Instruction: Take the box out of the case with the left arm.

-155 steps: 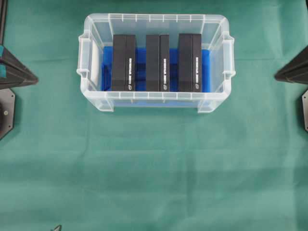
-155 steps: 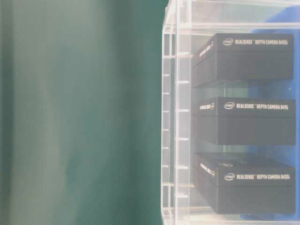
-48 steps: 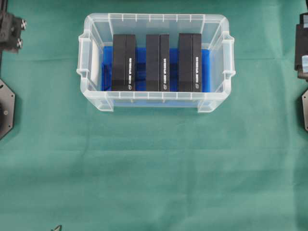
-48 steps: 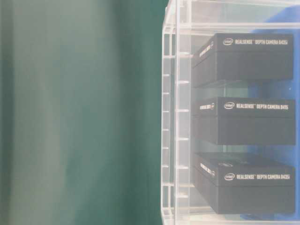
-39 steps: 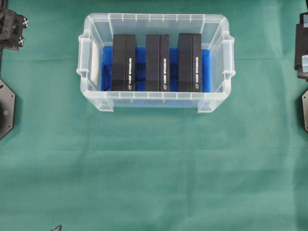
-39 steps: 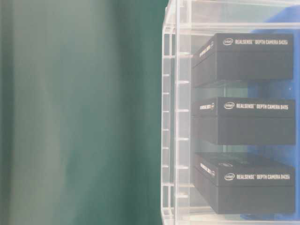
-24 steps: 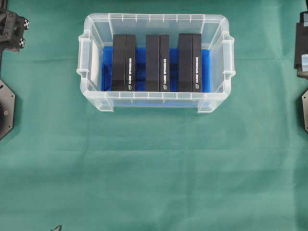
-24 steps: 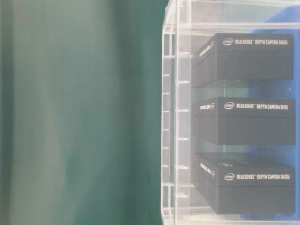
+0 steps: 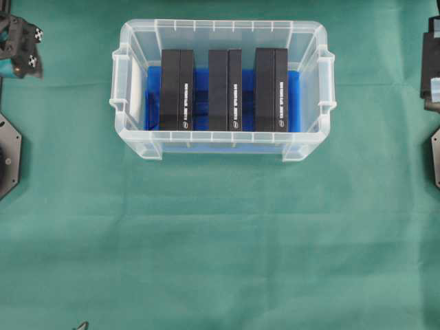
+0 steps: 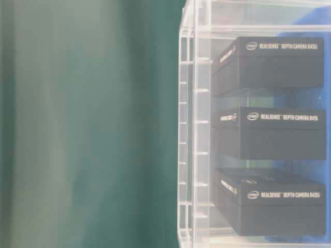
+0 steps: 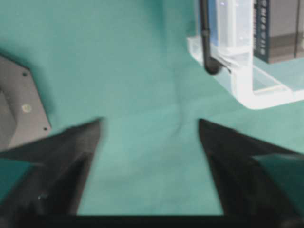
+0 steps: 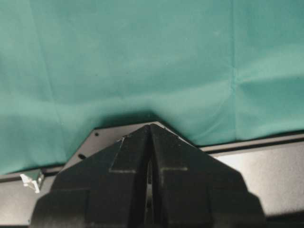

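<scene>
Green cloth under even light

We see a creased green cloth covering the whole work surface, with black mounting plates at its side edges.

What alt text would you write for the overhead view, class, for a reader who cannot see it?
A clear plastic tub with a blue floor sits on a green cloth, holding three black boxes side by side: left, middle, right. The left claw shows at the upper left edge, far from the tub; a black arm part shows at the right edge.
</scene>
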